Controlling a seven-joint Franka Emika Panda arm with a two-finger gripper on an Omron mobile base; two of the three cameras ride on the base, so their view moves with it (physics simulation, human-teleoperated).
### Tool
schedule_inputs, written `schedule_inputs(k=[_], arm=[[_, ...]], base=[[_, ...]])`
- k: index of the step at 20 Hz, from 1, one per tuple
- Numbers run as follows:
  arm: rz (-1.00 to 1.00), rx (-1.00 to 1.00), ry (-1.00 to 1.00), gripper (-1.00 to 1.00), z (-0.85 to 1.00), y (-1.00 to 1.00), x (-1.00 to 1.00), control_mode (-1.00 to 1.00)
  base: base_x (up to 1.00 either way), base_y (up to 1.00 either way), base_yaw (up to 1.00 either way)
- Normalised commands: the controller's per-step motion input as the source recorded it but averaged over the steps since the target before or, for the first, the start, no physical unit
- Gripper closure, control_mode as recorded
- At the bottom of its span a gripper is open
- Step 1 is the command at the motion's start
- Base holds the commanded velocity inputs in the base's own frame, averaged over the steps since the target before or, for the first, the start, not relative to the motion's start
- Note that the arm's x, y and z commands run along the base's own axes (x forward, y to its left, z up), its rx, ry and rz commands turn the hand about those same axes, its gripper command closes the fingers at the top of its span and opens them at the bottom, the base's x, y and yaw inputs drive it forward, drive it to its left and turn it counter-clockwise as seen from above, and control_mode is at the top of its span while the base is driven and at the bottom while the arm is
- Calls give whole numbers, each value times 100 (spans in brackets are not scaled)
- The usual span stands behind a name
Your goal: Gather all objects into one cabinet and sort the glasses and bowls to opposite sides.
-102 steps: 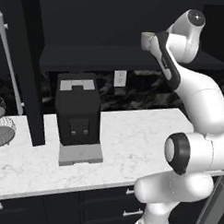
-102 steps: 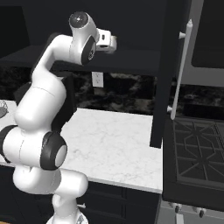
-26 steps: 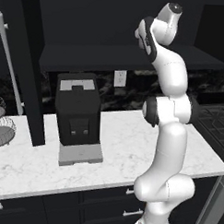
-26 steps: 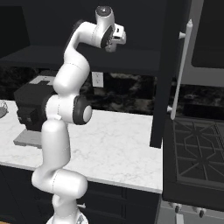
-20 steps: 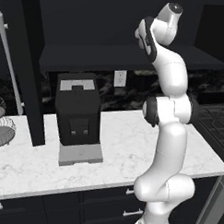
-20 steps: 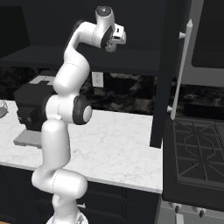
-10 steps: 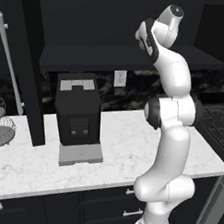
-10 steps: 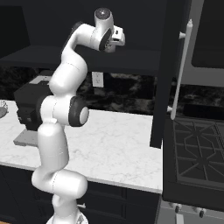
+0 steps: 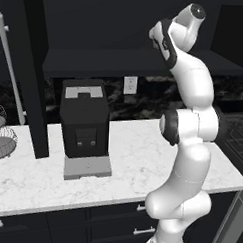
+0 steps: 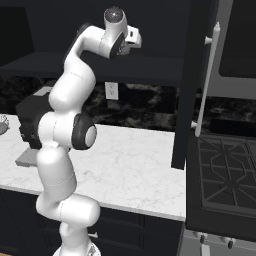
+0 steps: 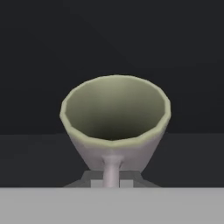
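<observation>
Up at the cabinet [image 9: 123, 23] shelf: arm raised high
Fingers: closed on grey-beige cup [image 11: 114, 124], mouth facing camera

White arm [image 10: 67, 125] up toward the black cabinet [image 10: 150, 67] shelf

Grey-beige cup [image 11: 114, 120] blocks the hand's front; dark shelf [image 11: 192, 157] beyond.

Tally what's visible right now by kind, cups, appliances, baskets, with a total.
Cups: 1, the grey-beige cup, right in front of the end effector in the hand view
Coffee machines: 1, the black coffee machine on the counter
Wire baskets: 1, the wire basket
Stoves: 1, the stove
Total: 4
</observation>
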Motion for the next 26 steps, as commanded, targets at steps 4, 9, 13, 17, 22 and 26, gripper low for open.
schedule_inputs(k=[4, 9, 13, 17, 22, 26], arm=[[-3, 0, -2, 100, 1, 9, -23, -100], [-1, 0, -14, 100, 28, 15, -49, -100], [-2, 0, -15, 100, 27, 19, -61, -100], [-1, 0, -15, 100, 22, 21, -75, -100], [-2, 3, -9, 100, 11, 14, -95, -100], [-5, 13, 0, 100, 13, 2, -100, -100]], base=[[0, 0, 0], [0, 0, 0], [0, 0, 0], [0, 0, 0], [0, 0, 0], [0, 0, 0]])
